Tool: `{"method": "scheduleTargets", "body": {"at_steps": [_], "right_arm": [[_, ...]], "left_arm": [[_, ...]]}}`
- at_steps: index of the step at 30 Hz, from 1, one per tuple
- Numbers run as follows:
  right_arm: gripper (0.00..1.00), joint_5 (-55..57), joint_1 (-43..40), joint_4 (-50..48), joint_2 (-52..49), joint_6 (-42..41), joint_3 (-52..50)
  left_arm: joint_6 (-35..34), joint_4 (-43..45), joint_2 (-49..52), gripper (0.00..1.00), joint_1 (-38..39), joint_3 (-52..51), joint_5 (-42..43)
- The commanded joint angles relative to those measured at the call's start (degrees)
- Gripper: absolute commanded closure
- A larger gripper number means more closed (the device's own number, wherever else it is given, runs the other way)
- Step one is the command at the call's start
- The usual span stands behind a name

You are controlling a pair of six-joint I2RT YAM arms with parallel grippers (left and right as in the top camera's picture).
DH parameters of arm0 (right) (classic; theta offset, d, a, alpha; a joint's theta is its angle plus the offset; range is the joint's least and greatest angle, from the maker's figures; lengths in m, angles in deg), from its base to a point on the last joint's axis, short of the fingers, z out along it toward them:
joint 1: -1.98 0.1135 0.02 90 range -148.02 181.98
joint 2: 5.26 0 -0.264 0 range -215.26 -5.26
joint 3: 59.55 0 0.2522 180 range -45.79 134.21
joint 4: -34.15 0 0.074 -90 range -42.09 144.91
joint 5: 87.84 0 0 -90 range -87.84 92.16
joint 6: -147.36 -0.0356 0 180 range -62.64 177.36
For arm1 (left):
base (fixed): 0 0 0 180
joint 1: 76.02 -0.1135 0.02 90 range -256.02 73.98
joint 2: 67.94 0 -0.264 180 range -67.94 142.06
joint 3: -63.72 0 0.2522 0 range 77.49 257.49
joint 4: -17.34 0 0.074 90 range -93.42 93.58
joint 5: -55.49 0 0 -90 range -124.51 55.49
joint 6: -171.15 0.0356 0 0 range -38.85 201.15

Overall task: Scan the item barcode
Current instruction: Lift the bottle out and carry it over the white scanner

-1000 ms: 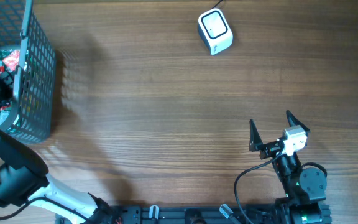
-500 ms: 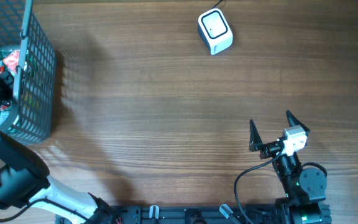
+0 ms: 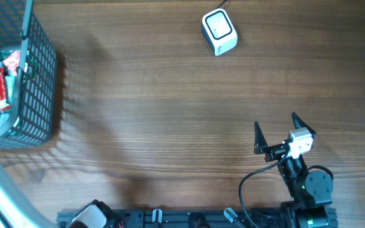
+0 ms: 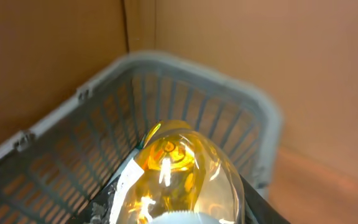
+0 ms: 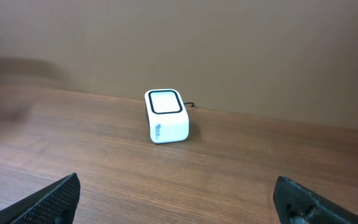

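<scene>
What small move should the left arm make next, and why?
Probably carry the glossy yellow item rightward toward the white box-shaped scanner: the left end effector seems to hold it over the grey mesh basket, far from the scanner.

Nothing legible in any view. The scanner (image 5: 166,116) carries small blue print on its front face, too small to read. The shiny yellow packet bears a white label (image 4: 127,180), print blurred.
</scene>
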Motion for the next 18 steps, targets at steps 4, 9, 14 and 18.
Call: {"method": "scheduleTargets", "body": {"at_steps": [4,9,14,18], "right_arm": [[0.00,-0.1,-0.2,-0.2,0.2,0.3,-0.1],[0.00,-0.1,-0.2,-0.2,0.2,0.3,-0.1],[0.00,-0.1,-0.2,-0.2,-0.1,0.3,-0.1],[0.00,-0.1,-0.2,-0.2,-0.1,0.3,-0.1]], "left_arm": [[-5.0,1.3,-7.8,0.62,7.7,0.7,1.9],[-5.4,-1.6,-12.4,0.61,15.2,0.7,1.9],[-7.0,-7.0,-13.7,0.62,24.5,0.7,2.0],[-10.0,-12.0,-11.8,0.65,34.3,0.7,1.7]]}}
